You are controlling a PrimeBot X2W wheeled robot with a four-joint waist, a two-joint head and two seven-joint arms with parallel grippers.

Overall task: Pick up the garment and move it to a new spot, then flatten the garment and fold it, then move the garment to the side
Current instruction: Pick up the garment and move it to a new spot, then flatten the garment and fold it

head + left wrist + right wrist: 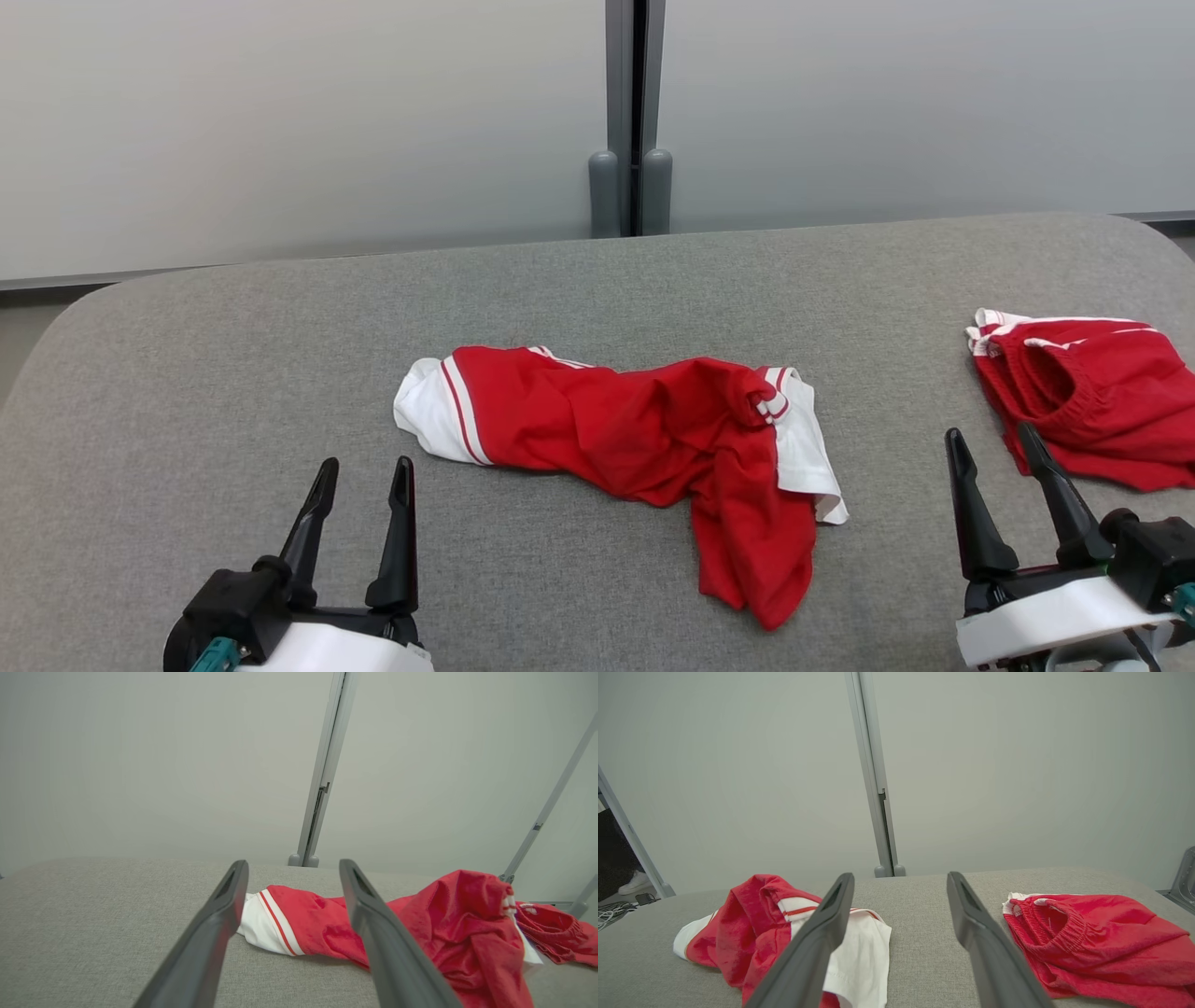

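A crumpled red garment point(635, 429) with white, red-striped sleeve ends lies in the middle of the grey padded table point(233, 373). One part of it trails toward the near edge. My left gripper point(366, 462) hovers open at the lower left, just short of the garment's white left end, with nothing between its fingers. In the left wrist view that gripper point(293, 863) frames the white end of the garment point(317, 924). My right gripper point(989, 432) stands open and empty at the lower right. In its wrist view the gripper point(901, 875) points between the garment point(752, 914) and bare table.
A second red garment point(1102, 392) with an elastic waistband lies at the table's right edge, close to my right gripper, also seen from the wrists point(1101, 933) point(556, 933). Pale wall panels and a grey post point(630, 187) stand behind the table. Cables point(609, 910) lie on the floor.
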